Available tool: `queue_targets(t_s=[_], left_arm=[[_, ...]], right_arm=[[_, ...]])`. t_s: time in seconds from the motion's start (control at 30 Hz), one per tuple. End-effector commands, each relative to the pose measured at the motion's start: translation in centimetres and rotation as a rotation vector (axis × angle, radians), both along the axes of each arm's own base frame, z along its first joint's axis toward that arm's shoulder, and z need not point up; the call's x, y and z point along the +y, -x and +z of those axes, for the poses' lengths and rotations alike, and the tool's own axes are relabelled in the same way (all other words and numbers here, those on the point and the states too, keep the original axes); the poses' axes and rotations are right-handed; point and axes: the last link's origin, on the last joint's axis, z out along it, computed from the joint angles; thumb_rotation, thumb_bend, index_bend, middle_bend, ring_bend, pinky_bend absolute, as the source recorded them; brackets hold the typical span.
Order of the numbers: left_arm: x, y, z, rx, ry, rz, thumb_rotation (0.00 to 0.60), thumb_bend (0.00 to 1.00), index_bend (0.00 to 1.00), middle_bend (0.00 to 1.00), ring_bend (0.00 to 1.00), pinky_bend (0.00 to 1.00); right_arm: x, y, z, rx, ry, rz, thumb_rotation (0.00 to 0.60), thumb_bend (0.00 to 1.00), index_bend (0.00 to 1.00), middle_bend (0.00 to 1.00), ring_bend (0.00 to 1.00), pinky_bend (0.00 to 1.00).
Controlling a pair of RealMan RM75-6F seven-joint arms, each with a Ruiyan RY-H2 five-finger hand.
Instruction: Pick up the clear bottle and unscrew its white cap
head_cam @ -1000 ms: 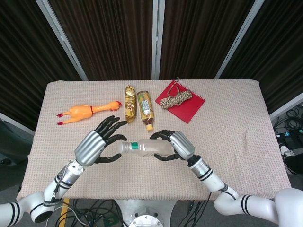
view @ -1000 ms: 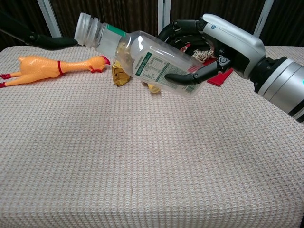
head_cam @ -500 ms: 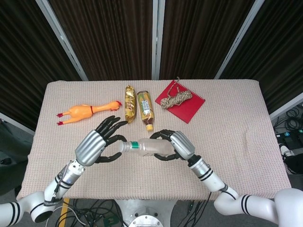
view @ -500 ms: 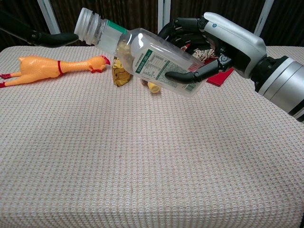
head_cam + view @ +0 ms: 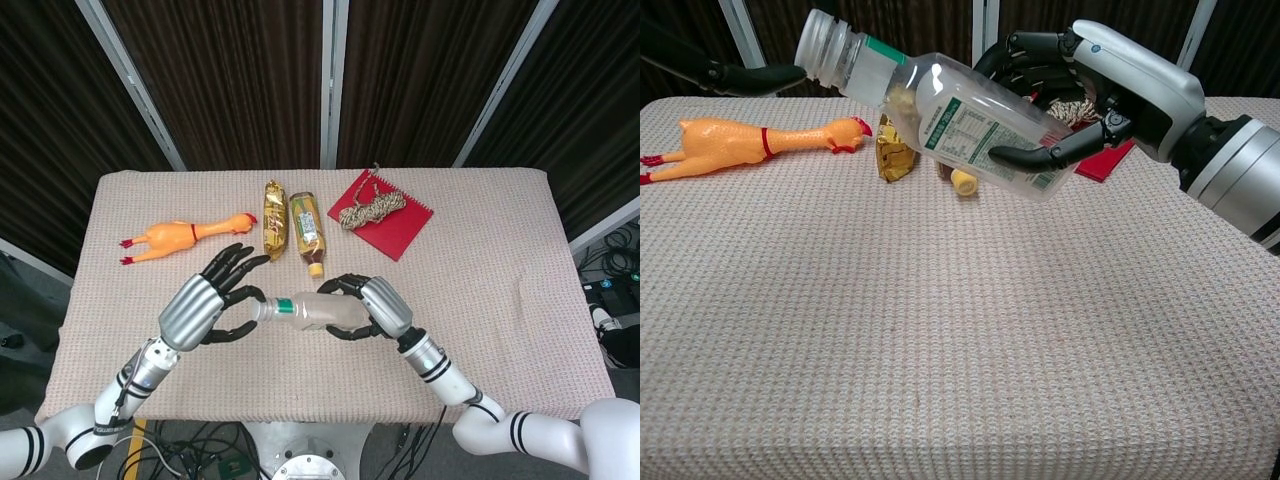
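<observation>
- A rectangular tabletop (image 5: pixel 500 300) covered in a beige, woven, waffle-textured cloth fills the middle of the head view.
- Behind it hang dark ribbed curtains (image 5: pixel 230 80) crossed by pale metal frame bars (image 5: pixel 327 80).
- Grey floor shows at both sides, with cables and a power strip (image 5: pixel 605 290) at the far right edge.
- The clear bottle (image 5: pixel 315 312) is held above the cloth near the front centre, lying nearly level, its base to the right.
- The right robot hand (image 5: pixel 375 308) is grasping the bottle's body, dark fingers wrapped around the labelled part (image 5: pixel 985 135).
- The white cap (image 5: pixel 818 45) is on the bottle's neck and points toward the left robot hand (image 5: pixel 205 305).
- The left robot hand is released, holding nothing, its fingers spread just beside the cap; whether a fingertip touches it cannot be told.
- Lying on the cloth farther back: an orange rubber chicken (image 5: pixel 185 238) at left, a gold snack packet (image 5: pixel 274 218), a small tea bottle (image 5: pixel 308 232) with a yellow cap, and a coil of rope (image 5: pixel 372 208) resting on a red notebook (image 5: pixel 400 228).
</observation>
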Motion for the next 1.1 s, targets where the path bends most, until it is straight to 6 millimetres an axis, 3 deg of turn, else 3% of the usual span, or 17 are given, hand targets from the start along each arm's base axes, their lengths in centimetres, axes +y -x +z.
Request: queue_targets(t_s=[0.03,0.43,0.67,0.9,1.1], left_arm=[[0.0,0.0,0.1,-0.004,-0.002,0.0,0.6,0.31,0.47,0.09,0.0,0.05],[0.0,0.9,0.6,0.004,-0.024,0.015,0.6,0.31,0.48,0.1,0.0,0.05],[1.0,5.1,0.2,0.227,-0.062,0.125,0.6,0.31,0.48,0.1,0.0,0.05],[1.2,8.9,-3.6,0.562,-0.002,0.222,0.6,0.31,0.48,0.1,0.0,0.05],[1.4,9.5,-6.4,0.622,0.078,0.266,0.6,0.31,0.44,0.1,0.0,0.05]], right_arm=[[0.0,0.1,0.0,0.0,0.003,0.0,0.6,0.35,0.49,0.51,0.37,0.53],[-0.2,0.9,0.7,0.019,0.03,-0.015,0.6,0.35,0.49,0.51,0.37,0.53],[-0.6,3.9,3.4,0.112,0.113,-0.053,0.6,0.35,0.49,0.51,0.37,0.53],[-0.6,5.4,6.0,0.212,0.171,-0.072,0.6,0.35,0.49,0.51,0.37,0.53],[-0.4,5.8,5.8,0.268,0.146,-0.079,0.6,0.35,0.49,0.51,0.37,0.53]])
